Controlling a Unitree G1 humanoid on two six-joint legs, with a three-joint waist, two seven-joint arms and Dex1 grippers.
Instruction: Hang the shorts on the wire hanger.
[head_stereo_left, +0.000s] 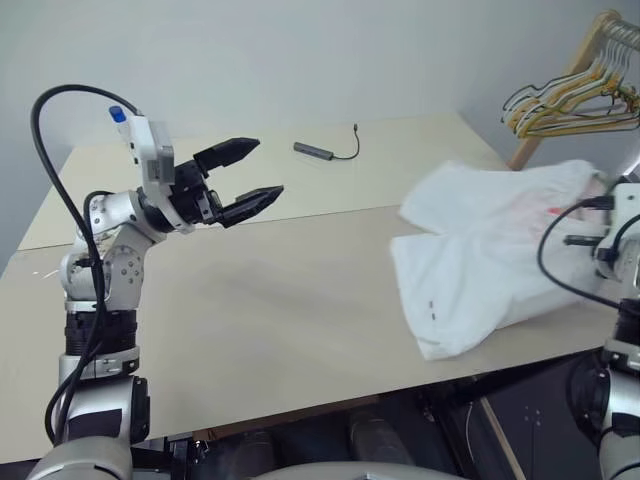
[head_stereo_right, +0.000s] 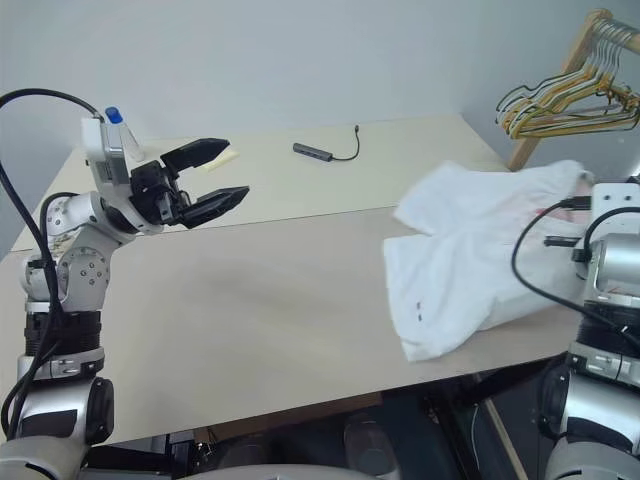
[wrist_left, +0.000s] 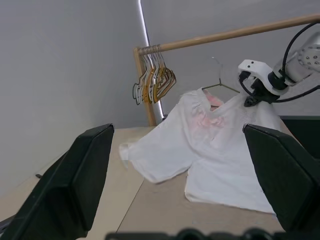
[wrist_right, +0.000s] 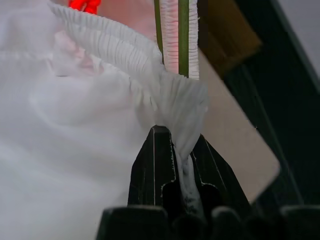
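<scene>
The white shorts (head_stereo_left: 490, 250) lie spread out at the table's right end, with a faint pink-red mark on the cloth. My right gripper (wrist_right: 177, 145) is shut on their gathered waistband at the table's right edge, holding that end up. The wire hanger (wrist_right: 183, 35) runs as a thin green wire through the waistband just beyond the fingertips; its hook (wrist_left: 220, 82) stands above the shorts. My left gripper (head_stereo_left: 268, 167) is open and empty, raised above the table's left side, pointing toward the shorts from far off.
A bunch of yellow and white hangers (head_stereo_left: 570, 100) hangs on a wooden rail past the table's far right corner. A small grey adapter with a cable (head_stereo_left: 315, 150) lies at the back of the beige table (head_stereo_left: 250, 300).
</scene>
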